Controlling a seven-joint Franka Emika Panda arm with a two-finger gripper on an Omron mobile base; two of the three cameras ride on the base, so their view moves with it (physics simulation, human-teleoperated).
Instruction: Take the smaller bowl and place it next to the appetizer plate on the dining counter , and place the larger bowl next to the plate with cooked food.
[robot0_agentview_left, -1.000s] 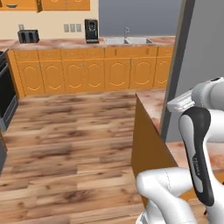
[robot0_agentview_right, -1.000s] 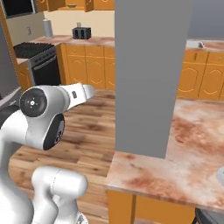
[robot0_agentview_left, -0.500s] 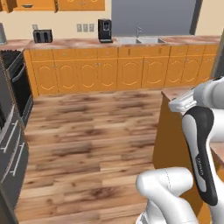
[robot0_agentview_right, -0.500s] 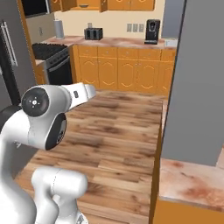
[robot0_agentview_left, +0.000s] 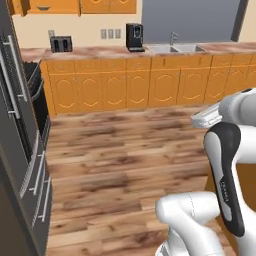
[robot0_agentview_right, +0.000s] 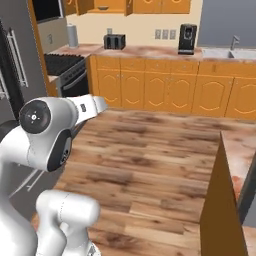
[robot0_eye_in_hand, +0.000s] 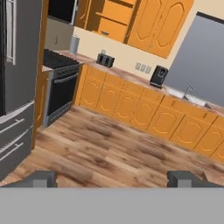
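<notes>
Reddish-brown marbled stone dining counter on an orange wooden base: corner seen at the right edge of the right base view, orange end panel facing the arm, long axis running away to the right and out of frame. Orange panel edge also at lower right of the left base view. Bowls: position cannot be told from these views

Two-finger dark gripper: fingertips spread to the far sides of the hand view, jaws fully apart, nothing between them, only wooden plank floor beyond

Straight ahead: wall run of orange cabinets under a marbled top, carrying a black toaster, a black coffee machine and a steel sink. Black range and grey refrigerator at left

Compared with half a second ago: whole scene shifted rightward in both base views, grey pillar now only a sliver at the right edge of the right base view, refrigerator much larger at left; camera motion, not object motion
</notes>
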